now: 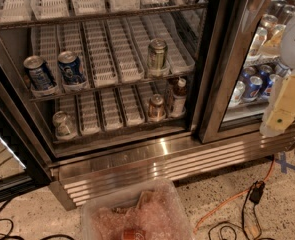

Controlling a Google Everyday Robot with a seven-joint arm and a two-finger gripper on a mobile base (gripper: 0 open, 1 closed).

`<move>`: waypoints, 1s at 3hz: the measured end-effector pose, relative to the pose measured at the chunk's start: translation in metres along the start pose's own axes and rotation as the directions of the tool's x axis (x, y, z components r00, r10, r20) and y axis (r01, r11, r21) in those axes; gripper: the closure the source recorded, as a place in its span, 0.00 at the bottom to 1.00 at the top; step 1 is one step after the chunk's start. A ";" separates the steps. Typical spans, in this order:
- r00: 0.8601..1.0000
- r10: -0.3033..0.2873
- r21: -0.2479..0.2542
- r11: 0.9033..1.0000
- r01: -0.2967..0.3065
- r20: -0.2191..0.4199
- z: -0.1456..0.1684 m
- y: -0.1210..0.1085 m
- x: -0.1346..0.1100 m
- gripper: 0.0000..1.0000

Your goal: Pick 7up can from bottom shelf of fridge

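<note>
End effector [285, 105] hangs at three o'clock; apart or together, I can't tell. 7up can [63, 125] stands at eight o'clock on the bottom shelf [111, 110].

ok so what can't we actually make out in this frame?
- 7up can, left end of the bottom shelf: markings too faint to read in the camera view.
- gripper, at the right edge in front of the neighbouring cooler: partly cut off by the frame edge.
- plastic bin on the floor: cut off by the bottom edge, contents blurred by its cloudy wall.
</note>
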State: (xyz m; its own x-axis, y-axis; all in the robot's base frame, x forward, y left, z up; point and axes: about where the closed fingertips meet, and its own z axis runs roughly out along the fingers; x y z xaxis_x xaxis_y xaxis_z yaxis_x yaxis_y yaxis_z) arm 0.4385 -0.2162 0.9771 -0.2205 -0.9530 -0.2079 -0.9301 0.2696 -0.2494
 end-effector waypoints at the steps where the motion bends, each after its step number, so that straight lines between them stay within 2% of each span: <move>1: 1.000 0.000 0.000 1.000 0.000 0.000 0.000 0.000 0.000 0.00; 2: 0.999 0.029 -0.023 0.999 -0.028 0.034 0.027 -0.003 -0.011 0.00; 3: 0.989 0.071 -0.064 0.996 -0.063 0.127 0.070 0.018 -0.035 0.00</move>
State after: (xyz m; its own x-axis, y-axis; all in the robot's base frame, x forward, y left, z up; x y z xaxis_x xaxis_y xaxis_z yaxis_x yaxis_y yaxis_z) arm 0.4498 -0.1681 0.9135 -0.2469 -0.9061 -0.3436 -0.9313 0.3199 -0.1743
